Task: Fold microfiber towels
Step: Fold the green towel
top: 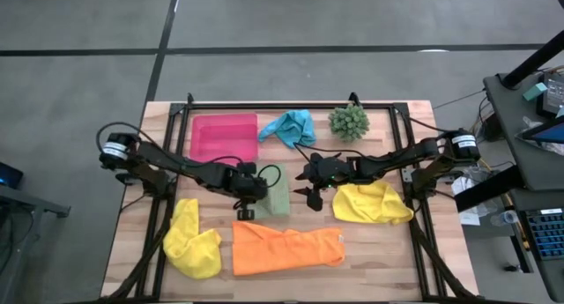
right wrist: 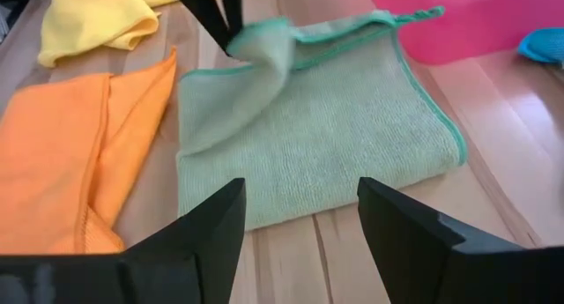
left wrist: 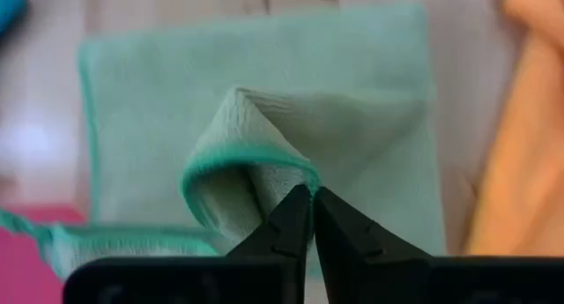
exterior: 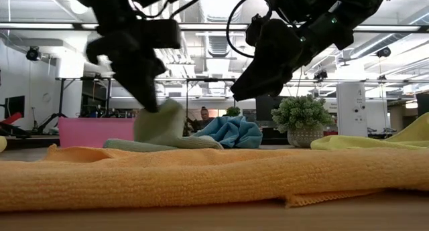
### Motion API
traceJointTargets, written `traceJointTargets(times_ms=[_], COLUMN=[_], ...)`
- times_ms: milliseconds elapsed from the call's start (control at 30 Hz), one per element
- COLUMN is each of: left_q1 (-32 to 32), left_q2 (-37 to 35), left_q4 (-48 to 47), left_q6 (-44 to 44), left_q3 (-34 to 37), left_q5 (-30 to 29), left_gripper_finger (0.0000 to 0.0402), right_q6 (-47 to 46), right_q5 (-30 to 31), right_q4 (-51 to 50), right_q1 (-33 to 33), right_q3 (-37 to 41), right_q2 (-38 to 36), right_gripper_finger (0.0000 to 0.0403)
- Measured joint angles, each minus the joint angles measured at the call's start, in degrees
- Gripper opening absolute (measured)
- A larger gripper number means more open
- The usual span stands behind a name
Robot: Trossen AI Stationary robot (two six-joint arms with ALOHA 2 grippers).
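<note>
- High view: the wooden table (top: 370,260) carries 5 towels, with both arms reaching toward its middle.
- The left gripper (top: 249,191) sits at the table's centre over the light green towel (top: 275,201), which lies just below the pink tray (top: 224,137) and just above the orange towel (top: 286,248).
- Left wrist view: the left gripper's fingers (left wrist: 284,229) are pinched tight on a raised fold of the light green towel (left wrist: 264,119); its teal-stitched edge curls up between them.
- Low view: the pinched corner of the light green towel (exterior: 161,124) stands lifted off the table under the left gripper (exterior: 149,100), while the rest lies flat.
- The right gripper (top: 310,191) hangs just beside the light green towel's right edge, jaws half open and holding nothing.
- Right wrist view: the right gripper (right wrist: 300,220) looks across the light green towel (right wrist: 335,137), which is spread flat apart from the lifted corner; 1 corner overlaps the pink tray (right wrist: 458,18).
- 1 yellow towel (top: 372,203) lies crumpled just right of the right gripper; the other yellow towel (top: 192,240) is bunched at the front left, beside the orange towel.
- The turquoise towel (top: 291,126) is crumpled at the back, between the pink tray and the plant ball (top: 349,121).
</note>
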State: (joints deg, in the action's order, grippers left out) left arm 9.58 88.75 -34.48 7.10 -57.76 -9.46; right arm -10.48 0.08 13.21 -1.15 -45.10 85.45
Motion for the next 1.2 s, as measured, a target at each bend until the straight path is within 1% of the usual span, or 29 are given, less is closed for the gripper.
traceJointTargets(times_ms=[100,233,400,500,600,667,833,933,1067,1200], left_q1=[0.52,0.75,0.94,1.46,1.65,1.67,1.69,1.76,1.89,2.0], left_q2=[-0.52,-0.57,-0.64,-0.64,-0.64,-0.64,-0.66,-0.68,-0.68,-0.68], left_q4=[-4.42,-8.24,-8.67,-9.8,-10.6,-10.63,-10.67,-10.64,-10.57,-10.58], left_q6=[0.5,3.35,4.51,4.5,4.52,4.62,5.4,6.13,6.08,6.07], left_q3=[0.0,0.02,0.02,0.02,0.02,0.02,0.02,0.02,0.02,0.02], left_q5=[2.85,5.79,11.76,13.25,13.23,12.26,12.17,12.15,11.89,8.55], left_gripper_finger=[0.0006,0.0006,0.0006,0.0006,0.0006,0.0006,0.0006,0.0006,0.0006,0.0006], right_q6=[0.02,0.04,0.14,1.67,4.57,7.48,11.44,12.86,13.45,14.27], right_q5=[0.0,0.0,0.0,-0.01,-0.04,-0.04,-0.11,-0.09,-0.11,-0.55], right_q4=[0.46,0.81,0.87,0.91,2.21,5.16,14.51,19.6,23.02,25.87], right_q1=[0.0,0.0,-0.25,-1.35,-3.12,-4.62,-7.38,-7.87,-7.87,-7.85], right_q3=[0.0,0.0,0.02,0.24,0.4,0.42,0.46,0.46,0.47,0.46], right_q2=[0.1,0.13,0.13,0.13,0.27,1.46,8.05,12.24,16.2,18.29], right_gripper_finger=[0.021,0.021,0.021,0.021,0.021,0.021,0.021,0.021,0.021,0.0208])
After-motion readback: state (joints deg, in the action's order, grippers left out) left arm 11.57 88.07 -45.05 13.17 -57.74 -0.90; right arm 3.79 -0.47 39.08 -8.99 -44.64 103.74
